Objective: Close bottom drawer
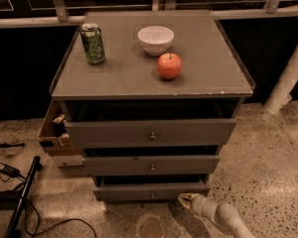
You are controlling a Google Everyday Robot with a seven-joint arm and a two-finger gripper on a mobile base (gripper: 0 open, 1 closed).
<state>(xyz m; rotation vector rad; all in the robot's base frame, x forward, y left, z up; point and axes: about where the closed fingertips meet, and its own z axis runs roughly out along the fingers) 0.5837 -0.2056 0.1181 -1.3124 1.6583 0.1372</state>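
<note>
The bottom drawer (151, 191) is the lowest of three grey drawers in the cabinet, with a small metal knob (152, 195) at the centre of its front. It stands slightly out, with a dark gap above its front. My gripper (186, 199), at the end of a white arm (219, 216), is low near the floor. It is at the right end of the drawer's front, close to or touching it.
The middle drawer (151, 165) and top drawer (150, 132) also stand partly out. On the cabinet top (114, 78) are a green can (93, 43), a white bowl (155, 39) and a red apple (169, 66). A cardboard box (53, 133) and cables (15, 182) lie left.
</note>
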